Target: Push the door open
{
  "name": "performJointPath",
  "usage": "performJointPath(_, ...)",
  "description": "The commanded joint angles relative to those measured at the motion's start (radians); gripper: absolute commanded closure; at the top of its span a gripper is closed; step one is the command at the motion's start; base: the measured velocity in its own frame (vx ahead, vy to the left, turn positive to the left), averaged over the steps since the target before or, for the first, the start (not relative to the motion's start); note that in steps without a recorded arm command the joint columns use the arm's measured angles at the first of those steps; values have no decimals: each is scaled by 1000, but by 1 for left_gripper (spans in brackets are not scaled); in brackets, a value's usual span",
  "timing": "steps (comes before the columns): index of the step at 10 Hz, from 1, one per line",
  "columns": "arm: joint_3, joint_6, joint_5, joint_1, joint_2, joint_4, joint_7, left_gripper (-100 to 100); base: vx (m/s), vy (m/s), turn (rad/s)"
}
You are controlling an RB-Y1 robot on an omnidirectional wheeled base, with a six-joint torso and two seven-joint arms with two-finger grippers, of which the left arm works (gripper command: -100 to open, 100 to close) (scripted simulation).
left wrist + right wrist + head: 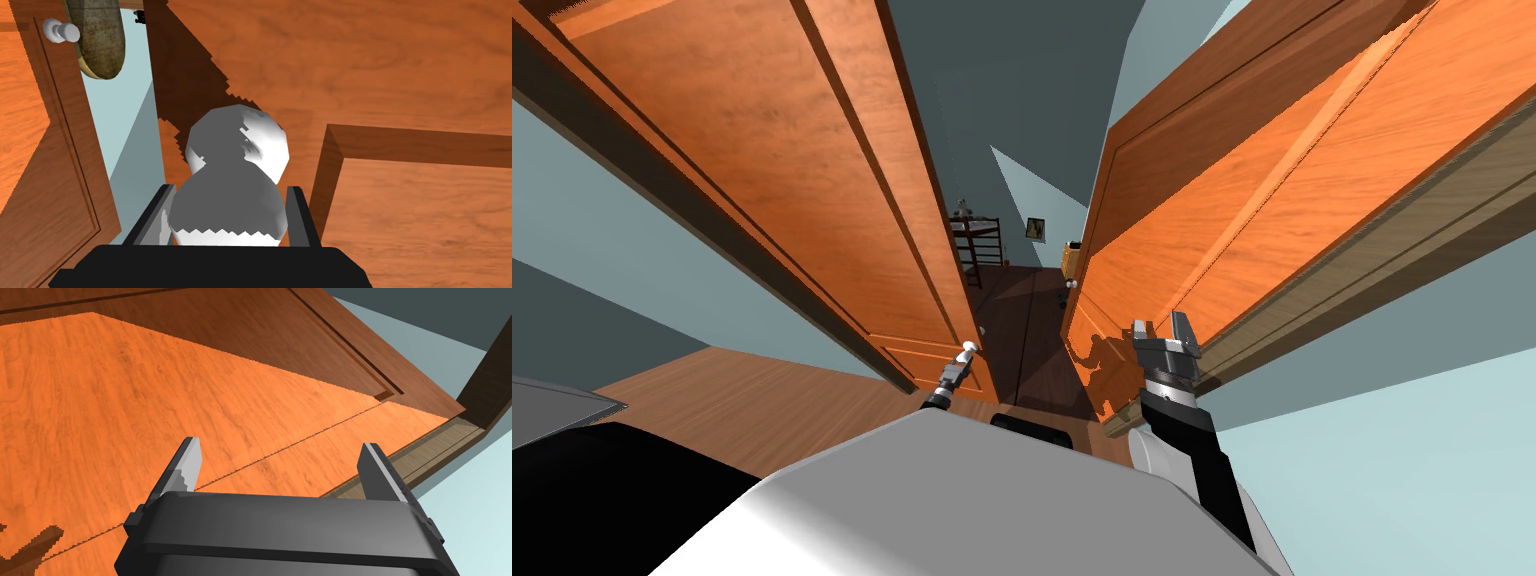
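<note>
Two orange wooden door leaves stand partly open with a gap between them: the left leaf and the right leaf. My left gripper is at the left leaf's free edge, shut on its white round knob. In the left wrist view the knob sits between the two fingers, against the wood panel. My right gripper is open close to the right leaf's face. The right wrist view shows its gripper holding nothing, with the orange panel just beyond.
Through the gap lies a dark wood floor with a dark bunk bed and a small picture on the far wall. The other leaf's white knob shows past my left hand. The door frame's edge runs on the right.
</note>
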Motion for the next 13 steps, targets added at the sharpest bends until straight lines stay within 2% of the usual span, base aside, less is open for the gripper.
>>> performJointPath(1,-4,-1,20,-6,4,-2,36,100,27,7,-1)
performJointPath(4,-15,0,58,-14,10,4,103,100,30,8,-9)
performJointPath(9,-42,1,153,-33,20,20,249,100,51,13,-12)
performJointPath(10,-42,1,153,-33,20,20,261,100,44,11,-14)
performJointPath(12,-54,2,198,-42,24,27,323,100,40,14,3)
performJointPath(13,-54,2,198,-42,24,27,332,100,36,17,-8)
